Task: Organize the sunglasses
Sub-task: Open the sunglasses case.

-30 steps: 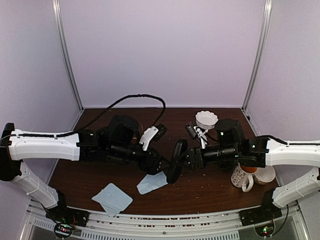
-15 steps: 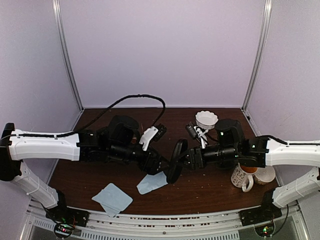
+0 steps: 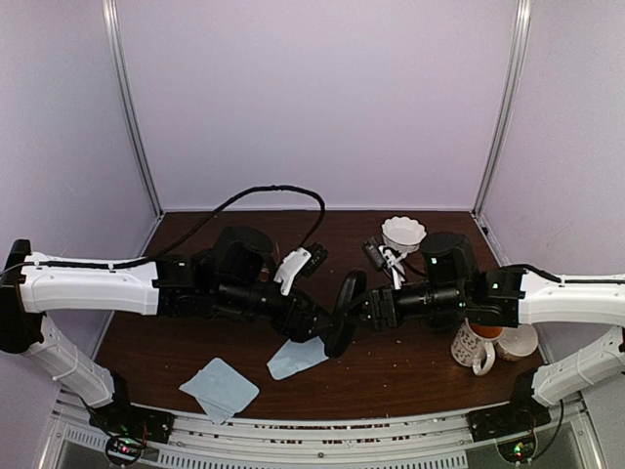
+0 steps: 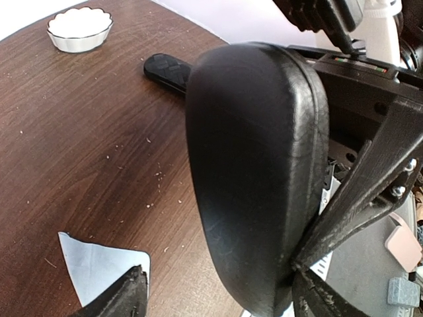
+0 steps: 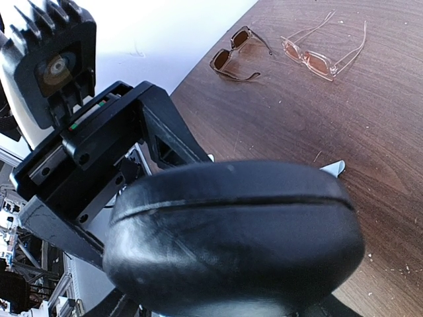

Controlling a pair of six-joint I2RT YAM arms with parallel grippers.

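Black case [image 5: 231, 224] fills right hand [image 3: 365, 311]; sunglasses [image 5: 221, 61] lie beyond.

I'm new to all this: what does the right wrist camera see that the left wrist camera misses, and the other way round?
Only the right wrist view shows the sunglasses lying on the table: the dark-framed pair and the reddish-tinted pair. Only the left wrist view shows the white scalloped bowl. Both show the black case up close, filling much of the picture, plus a bit of light-blue cloth and the brown table.
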